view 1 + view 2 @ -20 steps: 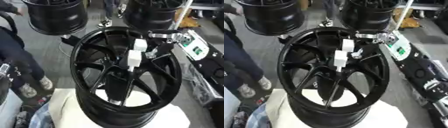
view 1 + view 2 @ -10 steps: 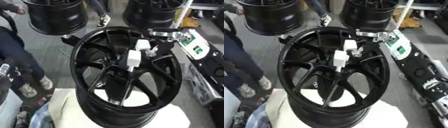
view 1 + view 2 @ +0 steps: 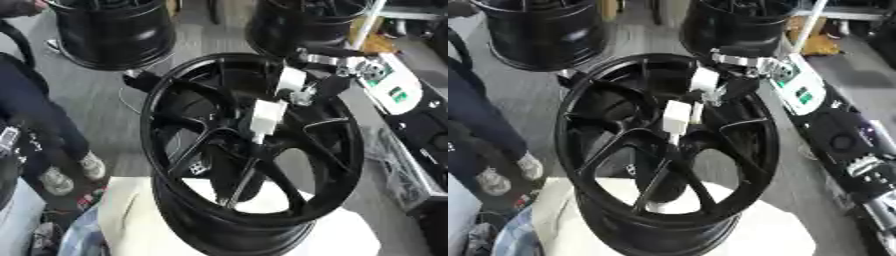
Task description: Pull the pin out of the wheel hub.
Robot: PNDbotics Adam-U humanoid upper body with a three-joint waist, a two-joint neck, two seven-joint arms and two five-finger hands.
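Over the last second the white pin (image 3: pixel 266 115) sits at the same spot on the centre of the black wheel hub (image 3: pixel 254 145), so by my judgement the pull has not begun to free it. The right hand (image 3: pixel 308 86) reaches in from the far right above the rim, a white piece beside it. Its fingers hold that piece.

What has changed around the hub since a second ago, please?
The right hand and the small white piece beside it have drawn back slightly toward the wheel's far rim, away from the white block at the hub. The hand holds the piece. The block stayed put, but the wheel turned a little.
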